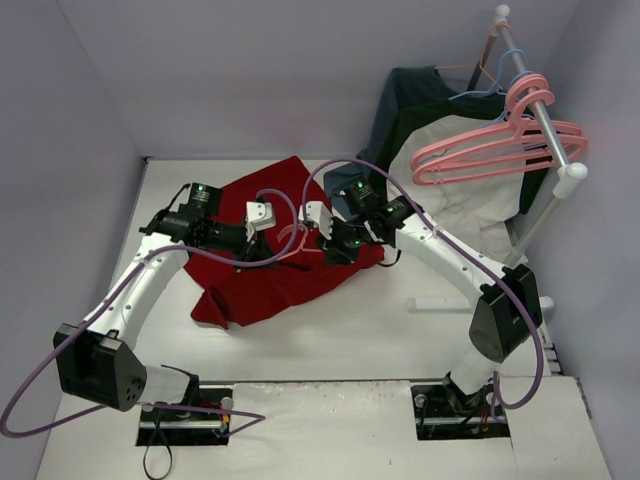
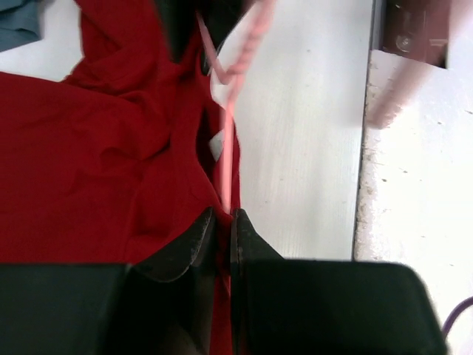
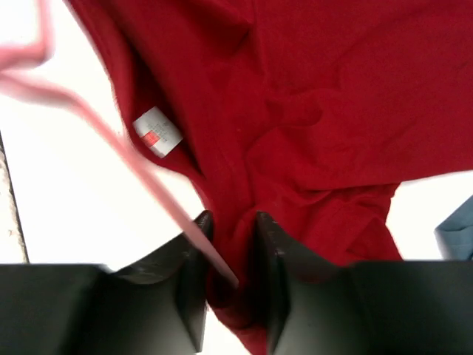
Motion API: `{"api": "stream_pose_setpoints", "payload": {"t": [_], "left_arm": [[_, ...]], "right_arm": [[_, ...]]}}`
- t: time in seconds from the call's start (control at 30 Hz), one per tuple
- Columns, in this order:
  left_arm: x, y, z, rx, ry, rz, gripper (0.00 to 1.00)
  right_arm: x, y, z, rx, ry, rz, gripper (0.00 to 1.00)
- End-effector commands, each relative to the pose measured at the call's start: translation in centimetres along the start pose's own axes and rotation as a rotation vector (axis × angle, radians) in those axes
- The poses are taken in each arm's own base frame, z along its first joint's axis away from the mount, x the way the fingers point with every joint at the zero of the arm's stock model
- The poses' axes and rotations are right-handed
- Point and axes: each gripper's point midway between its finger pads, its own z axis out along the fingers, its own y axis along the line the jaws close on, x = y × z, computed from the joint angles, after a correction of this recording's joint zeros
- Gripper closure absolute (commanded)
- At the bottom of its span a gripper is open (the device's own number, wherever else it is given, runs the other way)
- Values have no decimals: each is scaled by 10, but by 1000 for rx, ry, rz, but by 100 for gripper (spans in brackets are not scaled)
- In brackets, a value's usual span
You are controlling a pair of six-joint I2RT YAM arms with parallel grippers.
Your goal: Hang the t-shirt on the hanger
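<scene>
Robot lab cell: bare lilac walls enclose a white table and clothes rack.

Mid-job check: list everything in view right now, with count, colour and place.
t-shirt: one, deep red, crumpled mid-table.
neck label: one, white, inside its collar.
hanger: one, salmon pink, at the t-shirt's collar.
rack: one, white, far right.
pink hangers: several, on the rack.
blue hanger: one, thin, on the rack.
dark blue-grey garment: one, on the rack.
cream and dark green garment: one, on the rack.
white cylinder: one, on the table, right side.
left pincer: one, black, shut on the hanger.
right pincer: one, black, shut on the t-shirt, hanger rod alongside.
</scene>
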Motion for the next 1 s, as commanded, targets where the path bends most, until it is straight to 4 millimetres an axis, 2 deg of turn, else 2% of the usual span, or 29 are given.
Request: {"api": "stream_pose_setpoints", "payload": {"t": [0.0,0.03,0.07,0.13,0.2,0.23,0.27,0.37,0.4,0.43,0.5,0.57,0.63,0.67,0.7,0.73,0.77,0.8,0.87,0.9,0.93,0.97], "left_arm": [[-35,7,-16,-45,-73,97,100],[-35,8,-17,-50,-73,87,100],[-34,25,-25,-143,-27,78,96],[-40,45,-38,-261,4,46,79],[-45,68,-56,-412,37,21,71],[-52,83,-75,-536,52,20,60],[-59,94,-94,-651,60,20,43],[-78,109,-136,-879,36,41,42],[-84,117,-166,-1044,29,28,41],[-87,120,-188,-1154,26,7,41],[-94,118,-221,-1307,16,-22,40],[-102,109,-235,-1358,-7,-31,40],[-111,100,-250,-1404,-37,-39,40],[-115,97,-253,-1414,-49,-40,40],[-120,91,-260,-1429,-66,-37,40],[-125,86,-265,-1440,-83,-37,40],[-132,77,-273,-1455,-103,-29,39],[-139,71,-279,-1462,-125,-16,39],[-149,61,-287,-1472,-152,2,39],[-149,60,-288,-1475,-154,6,39],[-149,58,-288,-1475,-154,9,39],[-147,58,-288,-1475,-146,7,39]], "right_arm": [[-20,-8,-15,47,-53,-31,96],[-22,-9,-17,53,-58,-29,100],[-23,-11,-21,62,-66,-15,100],[-28,-17,-29,77,-87,14,100],[-33,-21,-35,81,-113,37,100],[-37,-25,-40,92,-126,56,100],[-40,-27,-43,96,-136,67,100],[-50,-33,-52,114,-166,110,100],[-55,-36,-58,120,-187,137,100],[-62,-40,-62,126,-202,162,100],[-88,-47,-79,156,-263,195,100],[-123,-55,-102,187,-342,205,100],[-173,-61,-144,240,-467,194,100],[-175,-66,-142,248,-468,212,100],[-198,-70,-162,272,-532,239,100],[-237,-68,-208,323,-652,189,100],[-265,-63,-241,347,-748,176,100],[-280,-62,-258,354,-806,169,100],[-304,-51,-289,345,-912,136,100],[-310,-51,-293,341,-948,136,100],[-305,-61,-288,378,-932,168,100],[-288,-91,-289,527,-906,262,100]]}}
